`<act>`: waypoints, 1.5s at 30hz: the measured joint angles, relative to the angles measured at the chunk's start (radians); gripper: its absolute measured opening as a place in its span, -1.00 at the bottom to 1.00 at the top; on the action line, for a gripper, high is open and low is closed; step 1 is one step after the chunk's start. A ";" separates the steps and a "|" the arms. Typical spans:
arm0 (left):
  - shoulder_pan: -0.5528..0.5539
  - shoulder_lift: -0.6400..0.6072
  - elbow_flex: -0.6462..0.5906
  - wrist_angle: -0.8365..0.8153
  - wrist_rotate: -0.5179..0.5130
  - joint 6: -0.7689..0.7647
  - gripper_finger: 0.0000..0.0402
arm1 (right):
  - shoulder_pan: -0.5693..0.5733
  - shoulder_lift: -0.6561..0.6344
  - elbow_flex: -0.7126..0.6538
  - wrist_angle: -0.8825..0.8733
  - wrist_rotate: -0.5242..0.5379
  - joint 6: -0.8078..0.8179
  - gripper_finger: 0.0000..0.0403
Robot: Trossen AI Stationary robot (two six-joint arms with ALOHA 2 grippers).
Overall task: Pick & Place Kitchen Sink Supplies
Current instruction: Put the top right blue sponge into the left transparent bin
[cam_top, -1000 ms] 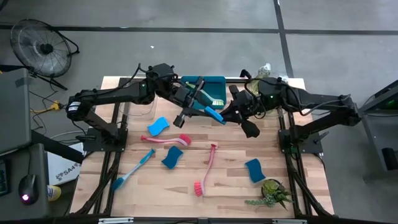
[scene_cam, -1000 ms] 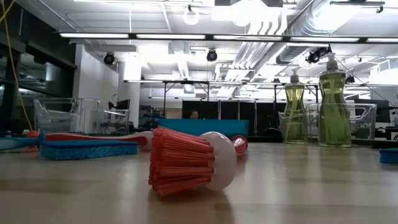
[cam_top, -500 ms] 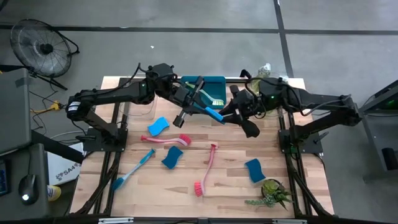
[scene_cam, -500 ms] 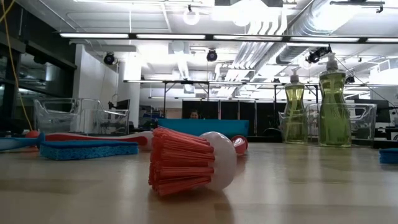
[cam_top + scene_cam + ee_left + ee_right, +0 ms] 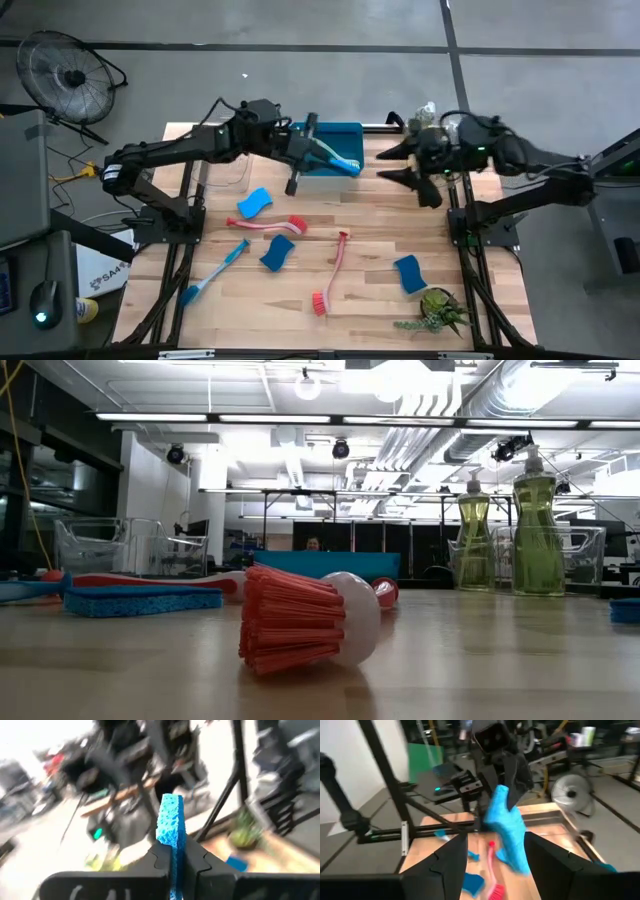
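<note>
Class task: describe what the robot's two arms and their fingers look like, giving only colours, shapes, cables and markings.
Both arms are dark, nearly black, built of jointed tube-like segments. The left arm carries a thin black cable looping above it; the right arm shows a similar loop near its wrist. The left gripper and right gripper each have two flat, dark, tapering fingers. Faint pale scrawled marks sit on the left gripper's body.
</note>
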 joint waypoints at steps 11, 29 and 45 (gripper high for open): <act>0.148 -0.120 0.000 -0.555 -0.317 0.163 -0.99 | 0.000 -0.130 0.000 -0.247 0.217 0.138 -0.06; 0.470 -0.133 -0.135 -0.928 -0.638 -0.003 -0.99 | 0.000 -0.127 0.000 -0.268 0.336 0.163 -0.06; 0.746 -0.118 -0.495 -0.709 -0.552 -0.247 -0.99 | 0.000 -0.126 0.000 -0.264 0.378 0.191 -0.06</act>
